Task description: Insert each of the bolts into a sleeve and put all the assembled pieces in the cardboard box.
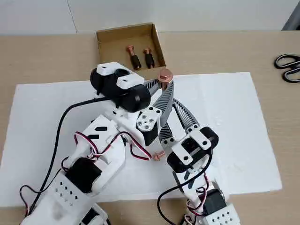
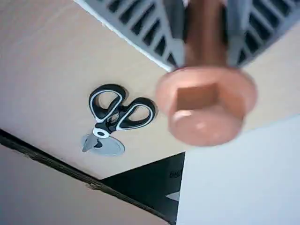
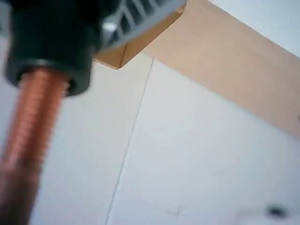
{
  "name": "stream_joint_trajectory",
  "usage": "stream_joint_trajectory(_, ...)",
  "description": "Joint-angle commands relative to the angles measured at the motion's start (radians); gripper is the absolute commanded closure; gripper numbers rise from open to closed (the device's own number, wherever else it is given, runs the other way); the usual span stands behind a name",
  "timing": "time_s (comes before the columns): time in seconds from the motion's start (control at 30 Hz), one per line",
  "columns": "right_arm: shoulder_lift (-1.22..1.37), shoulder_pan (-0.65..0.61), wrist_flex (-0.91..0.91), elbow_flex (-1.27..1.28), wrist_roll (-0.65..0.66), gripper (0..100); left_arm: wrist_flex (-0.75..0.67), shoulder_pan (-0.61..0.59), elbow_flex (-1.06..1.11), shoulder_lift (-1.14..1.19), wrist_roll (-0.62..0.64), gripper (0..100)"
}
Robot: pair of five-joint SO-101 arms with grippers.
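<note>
A copper bolt (image 1: 165,76) hangs above the white sheet just in front of the cardboard box (image 1: 107,44), where both grippers meet. My left gripper (image 1: 158,85) is shut on the bolt's shank; its hexagonal head (image 2: 205,104) faces the left wrist camera. My right gripper (image 1: 168,89) is shut on a black sleeve (image 3: 51,44), and the bolt's copper thread (image 3: 28,136) sticks out of the sleeve's end. Two assembled pieces (image 1: 140,57) lie inside the box. Another loose bolt (image 1: 158,155) lies on the sheet between the two arms.
A white sheet (image 1: 225,122) covers the middle of the wooden table. Black-handled scissors (image 1: 288,65) lie at the table's far right edge. The box corner (image 3: 136,42) is close behind the sleeve. Cables trail from both arm bases near the front.
</note>
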Motion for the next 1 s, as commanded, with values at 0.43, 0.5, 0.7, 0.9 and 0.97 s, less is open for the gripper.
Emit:
stream_joint_trajectory(0.43,-0.015,-0.004,-0.024,0.008,-0.003,99.5,0.109,0.005,0.050,-0.110,-0.003,99)
stream_joint_trajectory(0.5,-0.015,-0.004,-0.024,0.008,-0.003,99.5,0.109,0.005,0.050,-0.106,-0.003,99)
stream_joint_trajectory(0.7,-0.015,-0.004,-0.024,0.008,-0.003,99.5,0.097,0.011,0.044,-0.037,-0.003,99)
stream_joint_trajectory(0.9,-0.015,0.010,-0.024,0.008,-0.003,99.5,0.086,0.025,0.042,-0.040,-0.003,99)
stream_joint_trajectory(0.97,-0.015,0.025,-0.024,0.008,-0.003,99.5,0.086,0.025,0.042,-0.040,-0.003,99)
